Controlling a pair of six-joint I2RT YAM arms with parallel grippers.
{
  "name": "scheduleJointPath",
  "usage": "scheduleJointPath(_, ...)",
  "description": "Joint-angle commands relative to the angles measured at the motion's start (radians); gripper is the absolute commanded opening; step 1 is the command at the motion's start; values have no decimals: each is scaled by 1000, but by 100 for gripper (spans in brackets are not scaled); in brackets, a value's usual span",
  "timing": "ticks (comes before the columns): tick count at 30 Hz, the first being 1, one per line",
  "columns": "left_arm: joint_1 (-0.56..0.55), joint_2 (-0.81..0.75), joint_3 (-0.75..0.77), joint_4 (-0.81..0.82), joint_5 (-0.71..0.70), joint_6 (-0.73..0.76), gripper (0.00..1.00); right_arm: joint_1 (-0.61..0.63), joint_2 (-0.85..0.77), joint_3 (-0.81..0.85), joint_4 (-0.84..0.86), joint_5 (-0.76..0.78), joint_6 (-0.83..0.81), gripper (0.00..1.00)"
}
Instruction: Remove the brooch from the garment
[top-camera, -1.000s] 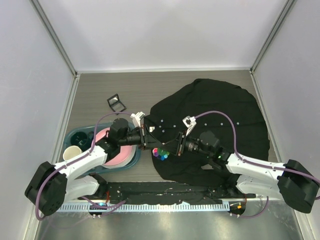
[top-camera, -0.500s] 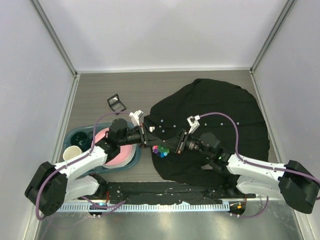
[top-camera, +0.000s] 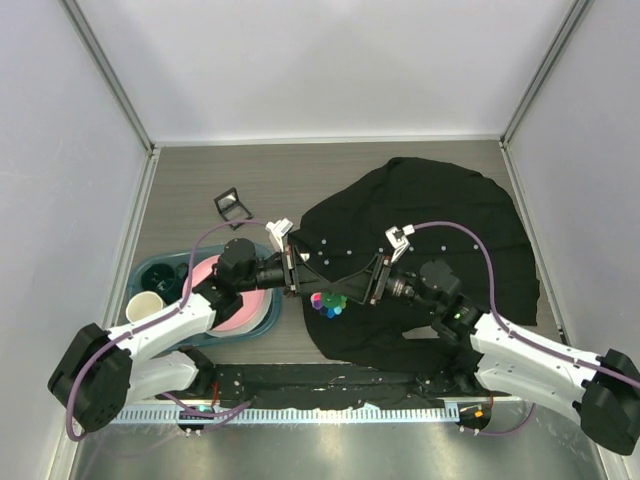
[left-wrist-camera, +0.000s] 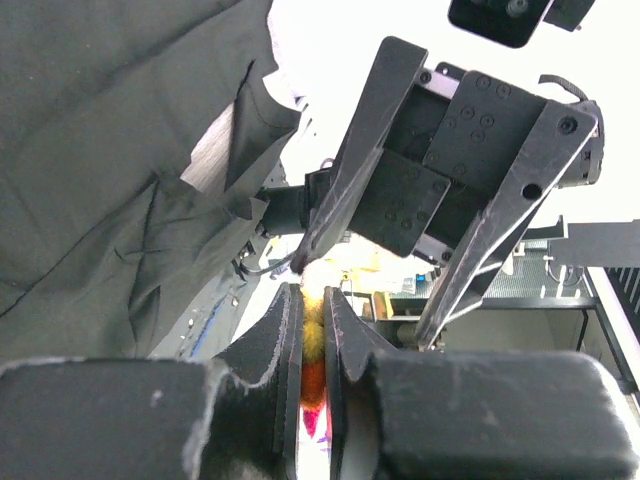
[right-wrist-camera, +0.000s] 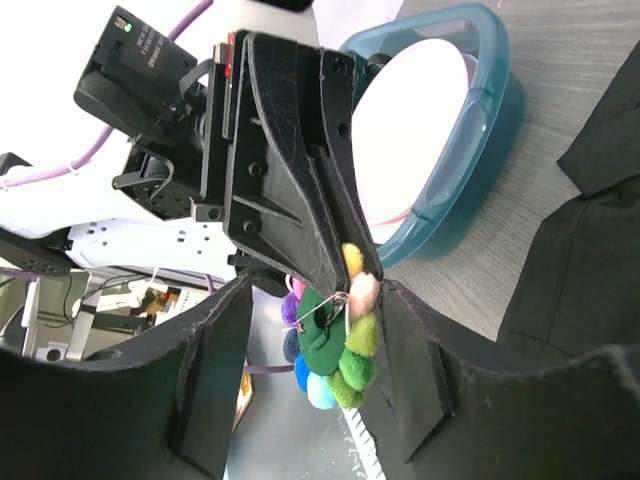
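Right fingers (right-wrist-camera: 215, 385) have spread apart and backed off a little to the right since a second ago; brooch (top-camera: 325, 301) has barely moved.

- shirt (top-camera: 440, 215): lies crumpled on the worktop (top-camera: 200, 180), right of centre. Soft and limp, so I'd expect it to drag along with any pull. Needs pinning down rather than gripping.
- brooch: clamped edge-on between the left fingers (left-wrist-camera: 278, 335), held up between the two arms, over the shirt's left edge. Looks light, with fuzzy petals that should squash rather than slip.
- Its wire pin shows in the right wrist view and looks thin and bendable. Best hold is across the flower body, as now, not on the wire.
- Can't tell for sure whether the pin is fully out of the cloth. No fabric shows on it in the right wrist view.
- right fingers straddle the brooch on both sides, holding nothing.

Containers: blue tub (top-camera: 160, 262) on the left holds a pink plate (top-camera: 207, 268) and a pale cup (top-camera: 146, 305).
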Motion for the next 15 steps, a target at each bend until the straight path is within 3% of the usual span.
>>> scheduleJointPath(1,-8,-16,38,59,47,6,0,-70,-63,37,-9,-91,7,61)
scheduleJointPath(9,-8,-28,48,75,49,4,0,-125,-61,-36,141,-253,52,38)
scheduleJointPath(15,-8,-28,57,81,43,-11,0,-125,-14,-35,128,-291,12,45)
